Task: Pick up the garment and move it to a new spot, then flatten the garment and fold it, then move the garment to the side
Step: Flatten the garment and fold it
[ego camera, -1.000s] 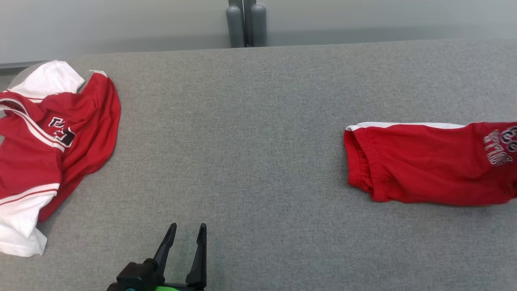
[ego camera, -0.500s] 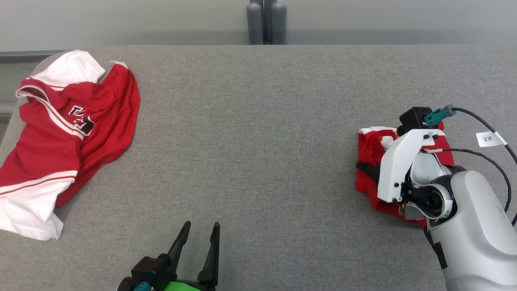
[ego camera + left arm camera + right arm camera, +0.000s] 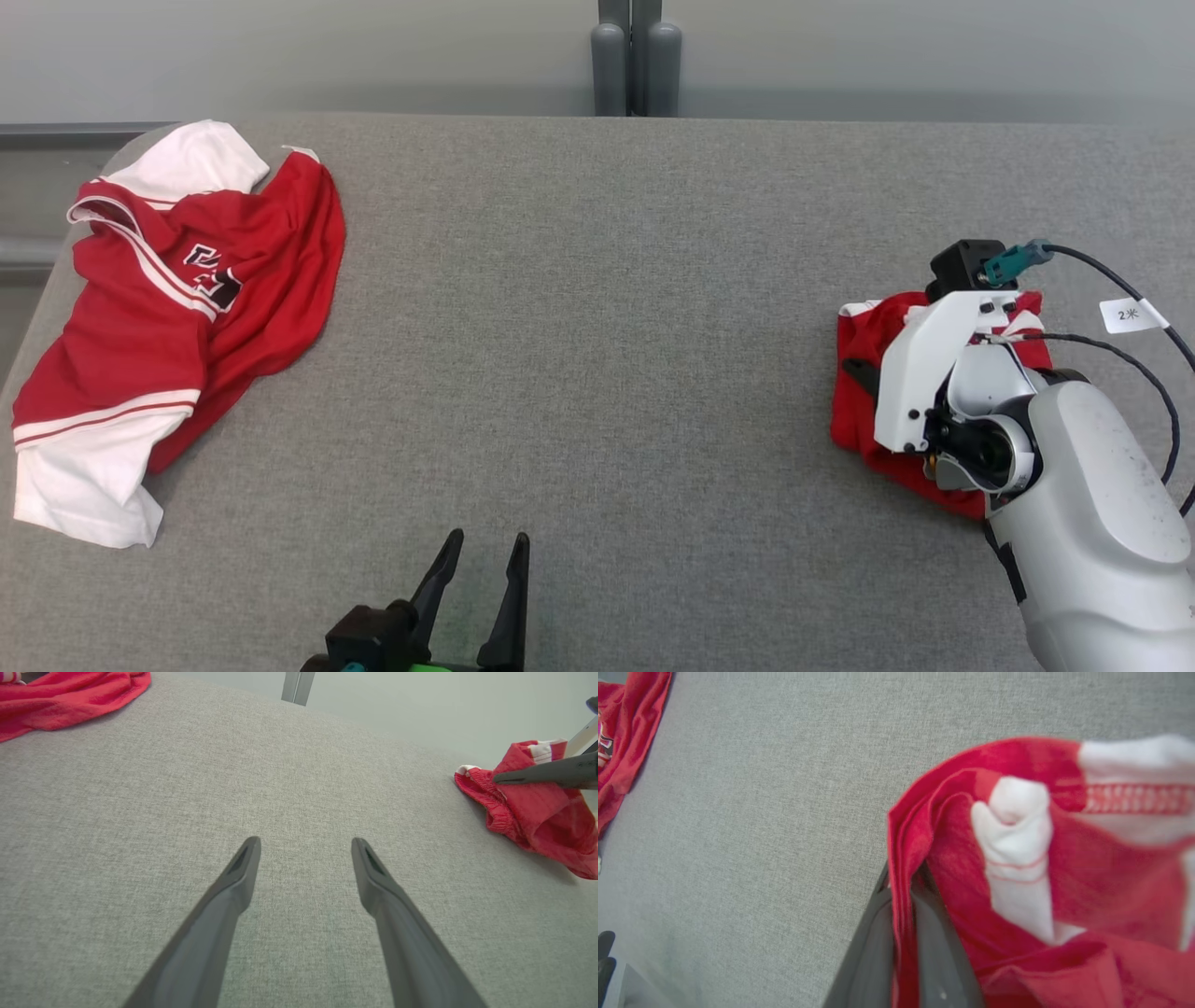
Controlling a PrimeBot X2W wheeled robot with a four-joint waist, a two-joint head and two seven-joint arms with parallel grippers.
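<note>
Right gripper (image 3: pixel 903 879) squeezes tight on the red shorts (image 3: pixel 854 429) at middle right (this fold nearly done, I think). Left gripper (image 3: pixel 487 539), bottom middle, spreads wide, holding nothing. Flattening looks done and folding well under way.

A robot test lab, from what I can see.
I'm looking at a tabletop (image 3: pixel 597 373) covered in grey fabric, a bare pale wall (image 3: pixel 280 56) behind its far edge, grey posts (image 3: pixel 609 70) standing at that edge, and a tagged cable (image 3: pixel 1130 315) near its right edge.
</note>
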